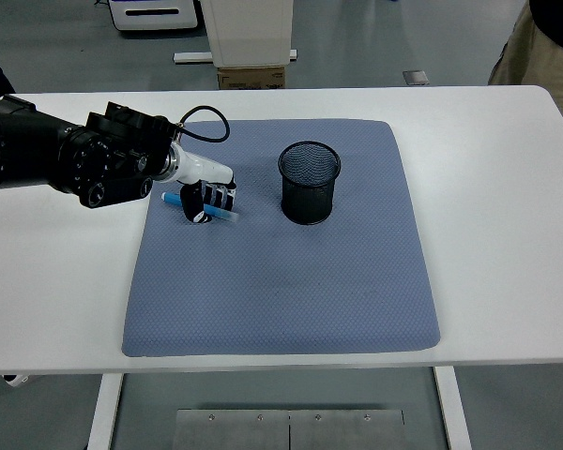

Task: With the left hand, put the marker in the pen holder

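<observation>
1. The marker [199, 206], blue, lies flat on the grey-blue mat [281, 281] near the mat's left edge, in its far half, running roughly left to right with a slight slant.
2. The left hand [206, 199] sits right on top of the marker; its fingers [196, 205] are curled down around the marker's middle, with both blue ends showing on either side (whether it is lifted off the mat cannot be told).
3. The pen holder [310, 182], a black mesh cup, stands upright on the mat to the right of the hand, apart from it, its mouth open upward.
4. Between hand and pen holder is bare mat; nothing stands in that gap.
5. The mat's near half is open, and the white tabletop [507, 187] extends well beyond the mat to the left and right only.
6. A black cable [205, 110] loops above the wrist, over the mat's far-left corner.
7. A person's trouser leg [530, 52] shows at the top right, beyond the tabletop's far edge.
</observation>
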